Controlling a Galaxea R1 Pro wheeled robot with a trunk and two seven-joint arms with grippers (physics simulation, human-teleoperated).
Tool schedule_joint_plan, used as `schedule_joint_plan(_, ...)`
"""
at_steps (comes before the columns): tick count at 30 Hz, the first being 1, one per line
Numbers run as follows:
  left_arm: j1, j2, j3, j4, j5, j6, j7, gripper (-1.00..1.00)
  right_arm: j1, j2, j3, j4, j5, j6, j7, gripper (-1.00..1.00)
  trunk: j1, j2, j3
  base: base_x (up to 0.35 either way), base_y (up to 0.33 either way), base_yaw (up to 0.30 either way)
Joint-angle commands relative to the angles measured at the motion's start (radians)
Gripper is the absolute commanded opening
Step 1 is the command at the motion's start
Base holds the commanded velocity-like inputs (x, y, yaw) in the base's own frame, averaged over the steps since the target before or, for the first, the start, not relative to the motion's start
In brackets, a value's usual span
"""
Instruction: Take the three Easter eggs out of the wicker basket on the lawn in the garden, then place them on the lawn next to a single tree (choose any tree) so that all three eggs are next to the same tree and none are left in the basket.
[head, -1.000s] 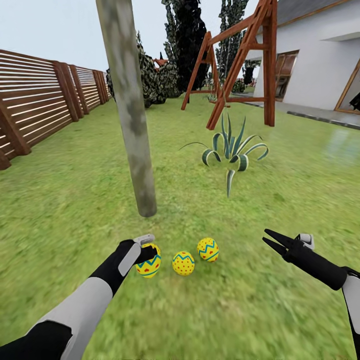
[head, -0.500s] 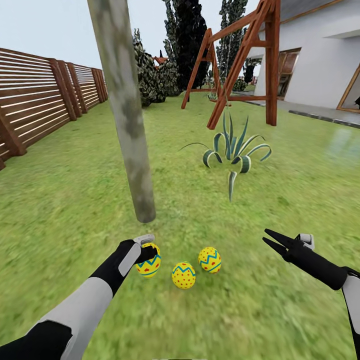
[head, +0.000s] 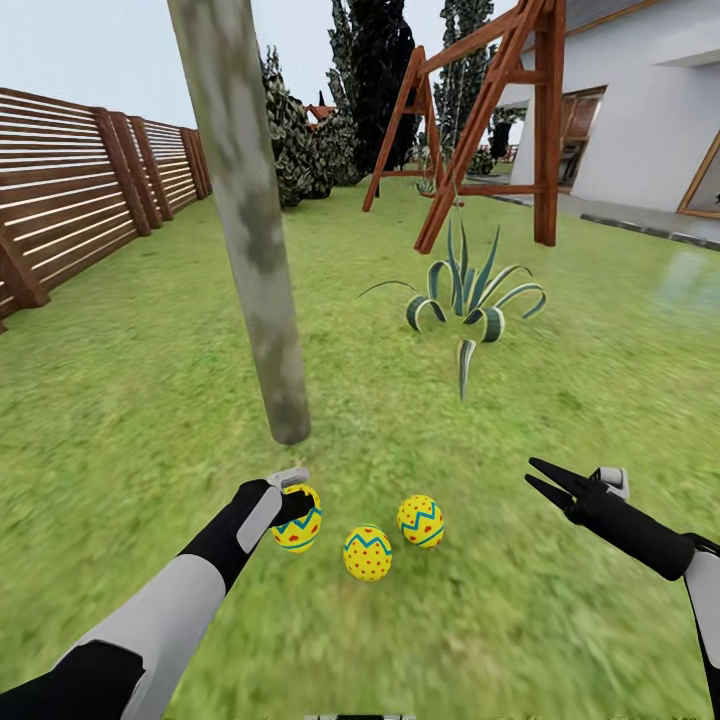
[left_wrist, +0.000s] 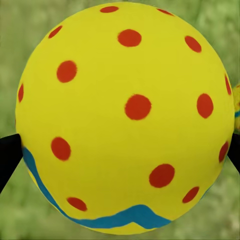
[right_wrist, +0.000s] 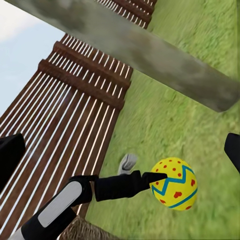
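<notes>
Three yellow Easter eggs with red dots and teal zigzags are in front of the tree (head: 262, 270), whose pale mottled trunk meets the lawn (head: 130, 420) just beyond them. My left gripper (head: 297, 507) is shut on the left egg (head: 301, 526), low over the grass. This egg (left_wrist: 125, 115) sits between both black fingertips (left_wrist: 7, 160) in the left wrist view. The middle egg (head: 367, 553) and the right egg (head: 421, 521) lie on the grass. My right gripper (head: 529, 472) hangs open and empty to their right. A tan woven edge (right_wrist: 90, 232), perhaps the wicker basket, shows under my left arm.
A spiky striped agave (head: 465, 305) grows right of the trunk. A wooden swing frame (head: 480, 110) and a white house (head: 640, 110) stand behind it. A slatted brown fence (head: 80, 210) runs along the left, with dark cypresses (head: 375, 80) at the back.
The whole view has shifted a little, so the two lying eggs and the trunk's base sit slightly lower. The left gripper still holds its egg, and the right arm looks unchanged.
</notes>
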Motion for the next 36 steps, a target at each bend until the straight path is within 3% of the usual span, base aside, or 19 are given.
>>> schedule_joint_plan(1, 0.000, 0.001, -0.005, -0.002, 0.010, -0.001, 0.010, -1.00, -0.001, 0.000, -0.001, 0.000, 0.003, 0.004, 0.006, 1.00, 0.000, -0.001, -0.005, 0.000, 0.000, 0.000)
schedule_joint_plan(24, 0.005, 0.002, -0.007, -0.018, 0.012, -0.046, 0.014, -1.00, -0.001, -0.001, -0.001, 0.000, 0.003, 0.004, 0.006, 1.00, 0.011, -0.006, -0.094, 0.000, 0.000, 0.000)
schedule_joint_plan(27, 0.005, 0.002, -0.026, -0.018, 0.012, -0.050, 0.016, -1.00, -0.001, -0.001, -0.001, 0.000, 0.003, 0.004, 0.006, 1.00, 0.012, -0.007, -0.105, 0.000, 0.000, 0.000)
schedule_joint_plan(36, 0.005, 0.002, -0.048, -0.017, 0.012, -0.070, 0.020, -1.00, -0.001, -0.001, -0.001, 0.000, 0.003, 0.004, 0.006, 1.00, 0.012, -0.007, -0.105, 0.016, 0.000, 0.000)
